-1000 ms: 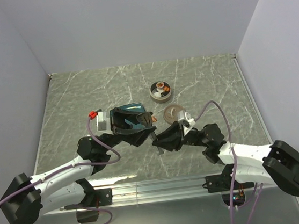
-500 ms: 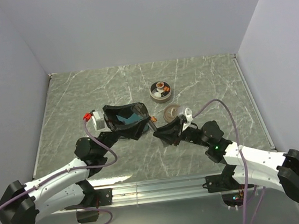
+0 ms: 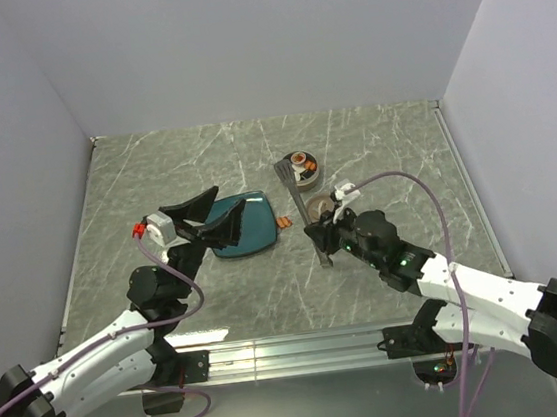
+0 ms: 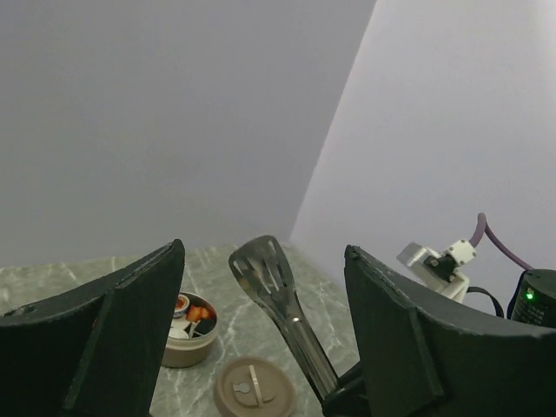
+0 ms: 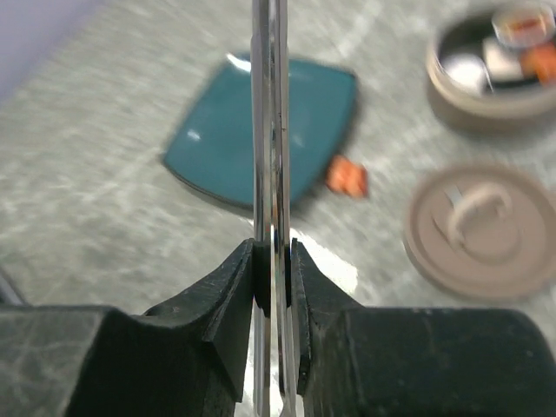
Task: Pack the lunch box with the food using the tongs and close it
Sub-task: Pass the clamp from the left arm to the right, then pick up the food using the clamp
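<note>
The tongs (image 3: 301, 204) are pinched shut in my right gripper (image 3: 318, 234), partway up their arms (image 5: 270, 130). Their slotted head (image 4: 265, 265) hangs beside the left rim of the lunch box (image 3: 309, 182). The tan lunch box holds food (image 3: 301, 164): white rounds and orange bits (image 5: 521, 35). Its tan lid (image 3: 323, 206) lies knob up on the table just in front of it. One orange piece (image 3: 284, 222) lies on the table off the plate's right edge. My left gripper (image 3: 229, 200) is open and holds nothing, raised over the left of the plate, apart from the tongs.
A square teal plate (image 3: 250, 227) lies left of the lid, with no food showing on it. The marble table is walled at the back and on both sides. My right arm's purple cable (image 3: 396, 180) loops over the table right of the lid.
My left gripper opened wide and drew back to the left, away from the tongs. The right gripper kept the tongs and swung their head up toward the lunch box.
</note>
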You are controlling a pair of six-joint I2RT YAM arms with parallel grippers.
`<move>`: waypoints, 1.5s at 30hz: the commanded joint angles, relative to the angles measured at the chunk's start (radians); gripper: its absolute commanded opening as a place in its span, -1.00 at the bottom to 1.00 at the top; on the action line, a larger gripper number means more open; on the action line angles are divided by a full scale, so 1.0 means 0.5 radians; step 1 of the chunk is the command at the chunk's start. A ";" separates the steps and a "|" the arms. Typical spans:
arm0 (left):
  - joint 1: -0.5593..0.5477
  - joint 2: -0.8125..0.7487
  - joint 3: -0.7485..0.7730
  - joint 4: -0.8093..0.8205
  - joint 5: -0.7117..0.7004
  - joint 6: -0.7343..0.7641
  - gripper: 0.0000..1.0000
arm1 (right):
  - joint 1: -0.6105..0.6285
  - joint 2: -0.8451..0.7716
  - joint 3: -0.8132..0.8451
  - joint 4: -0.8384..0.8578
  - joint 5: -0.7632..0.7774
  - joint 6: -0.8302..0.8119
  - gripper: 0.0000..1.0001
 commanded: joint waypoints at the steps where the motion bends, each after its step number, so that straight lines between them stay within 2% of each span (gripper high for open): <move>1: 0.023 -0.067 -0.027 -0.059 -0.107 0.075 0.61 | 0.019 0.095 0.185 -0.353 0.261 0.164 -0.50; 5: 0.036 -0.113 -0.039 -0.142 -0.134 0.093 0.61 | 0.086 0.212 0.320 -0.671 0.406 0.262 -0.50; 17: 0.082 -0.264 -0.079 -0.270 -0.150 0.106 0.61 | 0.233 0.632 0.572 -1.157 0.504 0.416 -0.44; 31: 0.109 -0.285 -0.094 -0.280 -0.137 0.099 0.61 | 0.289 0.957 0.655 -1.151 0.409 0.416 -0.31; 40: 0.118 -0.282 -0.097 -0.277 -0.125 0.096 0.61 | 0.310 1.007 0.692 -1.178 0.430 0.419 -0.10; 45: 0.122 -0.273 -0.094 -0.270 -0.116 0.093 0.61 | 0.313 1.016 0.698 -1.200 0.455 0.425 -0.06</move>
